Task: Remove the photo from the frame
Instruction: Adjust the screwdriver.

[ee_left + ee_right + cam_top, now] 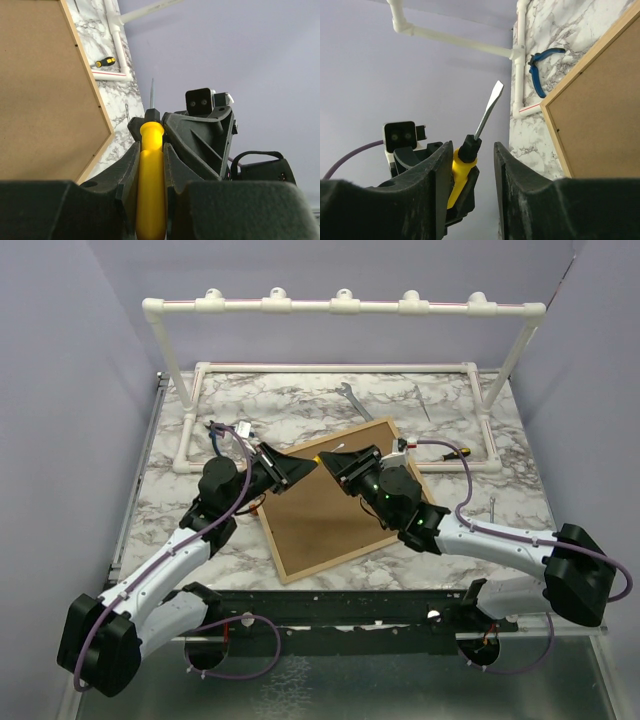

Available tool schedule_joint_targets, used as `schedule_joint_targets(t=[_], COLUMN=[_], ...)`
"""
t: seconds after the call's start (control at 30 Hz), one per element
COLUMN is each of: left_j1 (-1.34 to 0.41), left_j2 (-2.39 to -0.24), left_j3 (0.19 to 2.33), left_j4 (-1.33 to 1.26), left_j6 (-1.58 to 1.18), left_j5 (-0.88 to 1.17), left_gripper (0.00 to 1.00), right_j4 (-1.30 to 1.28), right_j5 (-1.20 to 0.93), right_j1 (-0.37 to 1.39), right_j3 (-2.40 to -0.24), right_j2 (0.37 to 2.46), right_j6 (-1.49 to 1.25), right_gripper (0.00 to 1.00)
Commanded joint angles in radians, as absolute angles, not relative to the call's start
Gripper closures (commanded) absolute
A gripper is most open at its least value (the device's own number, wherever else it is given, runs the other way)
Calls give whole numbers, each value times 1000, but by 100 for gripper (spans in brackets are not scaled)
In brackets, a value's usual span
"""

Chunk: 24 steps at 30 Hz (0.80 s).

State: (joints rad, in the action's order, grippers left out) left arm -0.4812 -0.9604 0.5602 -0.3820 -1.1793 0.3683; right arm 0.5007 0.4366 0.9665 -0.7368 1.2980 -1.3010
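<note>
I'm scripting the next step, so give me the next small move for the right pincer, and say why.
Probably close the right pincer on the screwdriver. Its fingers flank the tool's black collar with a gap showing, while the left pincer is clamped on the yellow handle, with the frame lying back up below. Gripping before the left lets go should keep the tool from dropping.

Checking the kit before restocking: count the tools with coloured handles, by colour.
Yellow: 2, held screwdriver, loose black-and-yellow screwdriver
Blue: 1, pliers
Total: 3
</note>
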Motion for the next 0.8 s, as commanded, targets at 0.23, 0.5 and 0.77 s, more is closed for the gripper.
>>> schedule_joint_targets(t=[0.23, 0.5, 0.77], left_j1=[-489, -489, -489], left_j2=[-1002, -1030, -1020], left_j3=[566, 572, 588], left_j4=[-452, -471, -471], left_j6=[-1189, -1185, -1151], left_j5=[442, 465, 453], left_gripper=[100, 100, 100], right_j4=[550, 583, 584], right_j5=[382, 321, 287], right_j1=[941, 927, 926], right_j3=[-739, -724, -711], right_j2=[1321, 1322, 1317], right_j6=[-1293, -1305, -1343], right_gripper=[62, 60, 61])
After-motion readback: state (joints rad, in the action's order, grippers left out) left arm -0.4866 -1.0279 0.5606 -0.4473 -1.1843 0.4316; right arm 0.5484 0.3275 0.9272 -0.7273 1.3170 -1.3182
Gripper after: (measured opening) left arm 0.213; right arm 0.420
